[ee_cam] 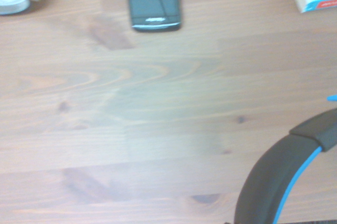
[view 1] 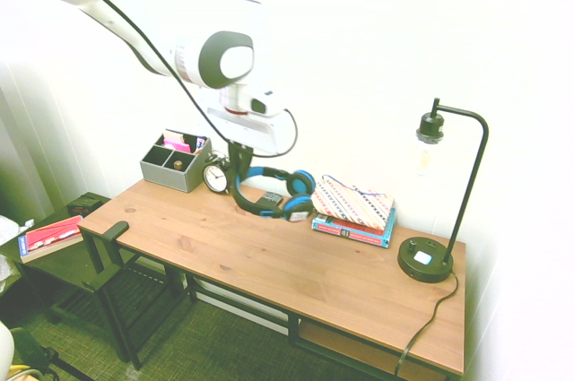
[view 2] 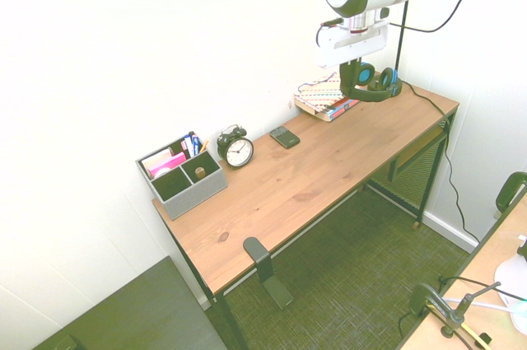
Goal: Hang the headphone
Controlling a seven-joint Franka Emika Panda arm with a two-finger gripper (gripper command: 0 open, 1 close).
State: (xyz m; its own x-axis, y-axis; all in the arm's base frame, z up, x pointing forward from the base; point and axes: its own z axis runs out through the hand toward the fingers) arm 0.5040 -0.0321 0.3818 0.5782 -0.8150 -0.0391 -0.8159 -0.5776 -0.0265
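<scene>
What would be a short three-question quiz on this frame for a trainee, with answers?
1. Are the headphones resting on the desk or held above it?
2. True or false: the black clamp-on hanger at the desk edge already carries the headphones.
3. Name the timepiece beside the divided grey organizer.

Key: 1. held above it, in the gripper's shut jaws; 2. false; 3. a black twin-bell alarm clock.
</scene>
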